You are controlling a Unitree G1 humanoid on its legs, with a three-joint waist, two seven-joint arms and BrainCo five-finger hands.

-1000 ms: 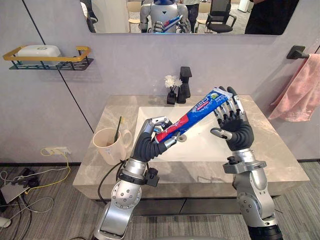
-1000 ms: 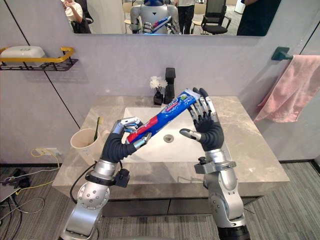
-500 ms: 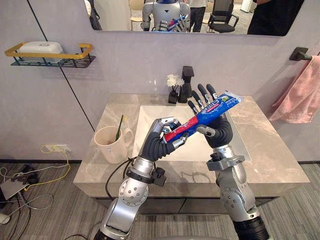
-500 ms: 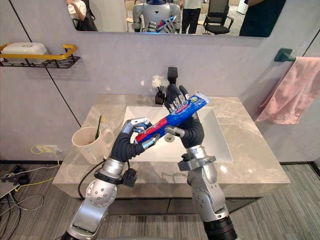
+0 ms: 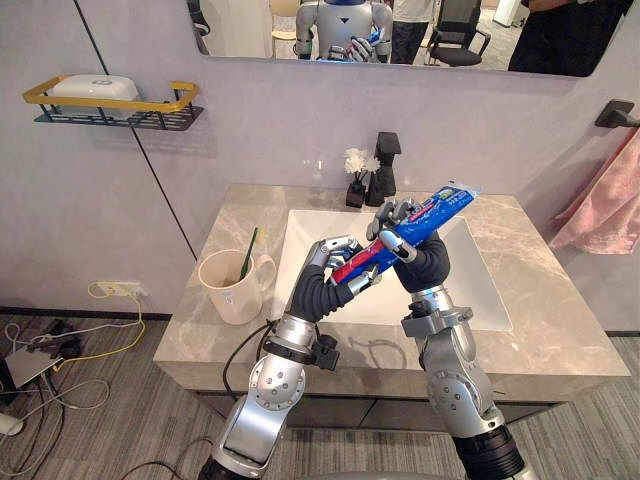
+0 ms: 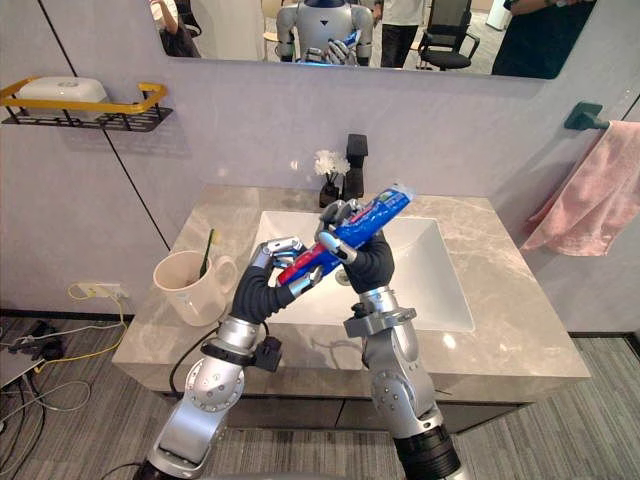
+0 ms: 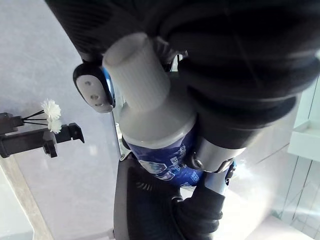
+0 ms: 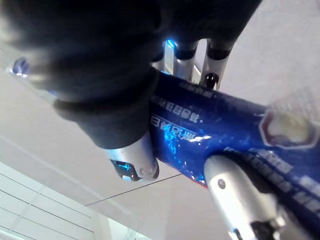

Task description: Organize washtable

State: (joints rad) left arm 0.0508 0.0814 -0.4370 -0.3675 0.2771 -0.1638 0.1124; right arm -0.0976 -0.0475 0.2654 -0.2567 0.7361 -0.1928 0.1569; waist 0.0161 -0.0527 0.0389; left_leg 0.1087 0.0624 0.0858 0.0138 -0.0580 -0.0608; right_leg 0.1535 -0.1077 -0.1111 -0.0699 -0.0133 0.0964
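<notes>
Left eye view looks down on a marble washtable [image 5: 560,335] with a white rectangular sink [image 5: 478,292] set into it. Both hands hold a blue and red toothpaste tube [image 5: 443,204] in the air above the basin. The tube slants, with its flat crimped end raised towards the right and its capped end lower, towards the mug. The left hand [image 5: 330,268] has its fingers curled round the lower, red part of the tube. The left wrist view shows the white ribbed cap [image 7: 137,75] sticking out of that grasp. The right hand [image 5: 412,245] is wrapped round the tube just above the left hand, fingers on one side and thumb on the other. In the right wrist view a silver finger [image 8: 240,200] presses against the blue surface. The two hands are close together, almost touching. On the counter to the left of the sink stands a cream mug [image 5: 228,292] with a green toothbrush [image 5: 247,253] leaning in it. At the back edge of the basin are a black faucet [image 5: 387,165] and, just beside it, a small dark vase of white flowers [image 5: 357,160]. A yellow-railed wall shelf [image 5: 150,105] carries a white soap box [image 5: 90,87]. A pink towel [image 5: 605,200] hangs at the right, and a mirror [image 5: 250,25] runs along the wall above.
</notes>
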